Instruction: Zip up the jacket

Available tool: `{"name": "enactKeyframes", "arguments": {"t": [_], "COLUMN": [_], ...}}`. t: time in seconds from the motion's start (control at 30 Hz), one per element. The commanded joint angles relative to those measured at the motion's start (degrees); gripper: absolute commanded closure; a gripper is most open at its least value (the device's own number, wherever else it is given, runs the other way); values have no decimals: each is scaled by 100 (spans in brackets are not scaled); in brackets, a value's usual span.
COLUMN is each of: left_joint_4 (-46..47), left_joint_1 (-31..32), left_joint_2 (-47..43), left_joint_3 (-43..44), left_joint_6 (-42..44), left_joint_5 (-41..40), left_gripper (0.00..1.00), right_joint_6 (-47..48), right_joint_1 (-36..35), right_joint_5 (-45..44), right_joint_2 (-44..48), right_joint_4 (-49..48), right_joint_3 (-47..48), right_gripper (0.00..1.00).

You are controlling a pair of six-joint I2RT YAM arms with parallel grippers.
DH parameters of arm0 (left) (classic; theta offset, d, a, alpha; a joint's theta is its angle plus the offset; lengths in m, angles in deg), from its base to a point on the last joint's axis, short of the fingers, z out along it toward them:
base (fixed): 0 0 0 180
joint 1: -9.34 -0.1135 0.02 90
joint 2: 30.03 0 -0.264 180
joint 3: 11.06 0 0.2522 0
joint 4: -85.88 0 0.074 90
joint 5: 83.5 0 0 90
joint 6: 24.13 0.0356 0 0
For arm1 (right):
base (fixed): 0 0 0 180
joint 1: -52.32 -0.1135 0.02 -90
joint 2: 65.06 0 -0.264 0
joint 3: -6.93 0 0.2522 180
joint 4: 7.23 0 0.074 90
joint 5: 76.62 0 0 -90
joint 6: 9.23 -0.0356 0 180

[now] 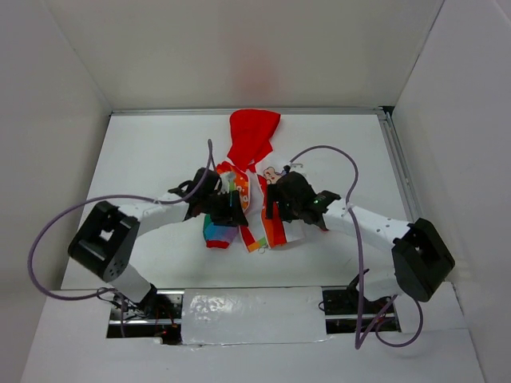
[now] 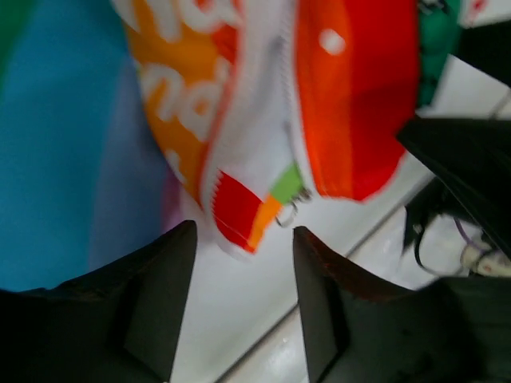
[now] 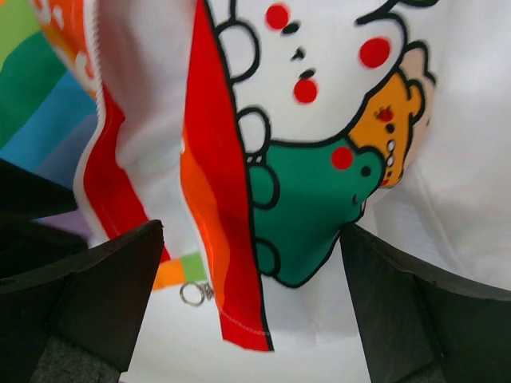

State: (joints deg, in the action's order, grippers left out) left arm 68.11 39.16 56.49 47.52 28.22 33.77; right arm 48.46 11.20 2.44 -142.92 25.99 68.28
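Rainbow-striped jacket (image 1: 243,203) lies unzipped, hood far from the pull ring (image 2: 287,214). Left gripper (image 2: 244,230) released, ring just beyond its gap. Right gripper (image 3: 252,231) released, hovering over ring. Judgement: pinch hem beside ring, keeping both tooth rows aligned.

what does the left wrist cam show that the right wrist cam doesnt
Only left wrist: a thin purple cable at the right, beyond the small rainbow-striped fabric jacket. Clearer in right wrist: a cartoon print, green body and red cheeks, on the white lining. Both: the small metal ring at the jacket's hem, near the open left hand or right hand.
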Motion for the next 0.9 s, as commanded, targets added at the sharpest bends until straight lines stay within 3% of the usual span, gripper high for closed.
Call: {"name": "enactKeyframes", "arguments": {"t": [0.0,0.13,0.17,0.2,0.23,0.3,0.37,0.53,0.73,0.87], "left_joint_4": [-531,-477,-582,-679,-924,-1101,-1181,-1733,-3043,-3413], "left_joint_1": [49,251,287,322,296,78,-212,-556,-1075,-1286], "left_joint_2": [723,1296,1419,1629,1709,1772,1432,859,-3,-583], "left_joint_3": [562,1114,1282,1406,1633,1784,1698,1469,1223,1135], "left_joint_6": [-146,-120,-103,-111,-207,-226,-208,-453,-1068,-1140], "left_joint_5": [-600,-625,-887,-1064,-1213,-1329,-1468,-2049,-2944,-2938], "left_gripper": [39,42,59,82,100,100,100,100,100,100], "right_joint_6": [-310,-337,-311,-302,-336,-398,-415,-600,-662,-452], "right_joint_1": [-36,69,148,201,280,499,692,1035,1519,1581], "right_joint_5": [-698,-892,-901,-866,-849,-735,-637,-787,-857,-368], "right_joint_2": [-211,-465,-527,-589,-711,-826,-827,-397,517,808], "right_joint_4": [75,31,14,-73,-100,-144,-223,-189,136,24], "right_joint_3": [399,557,593,611,654,681,638,357,-136,-364], "right_gripper": [2,5,9,19,55,66,100,100,100,100]}}
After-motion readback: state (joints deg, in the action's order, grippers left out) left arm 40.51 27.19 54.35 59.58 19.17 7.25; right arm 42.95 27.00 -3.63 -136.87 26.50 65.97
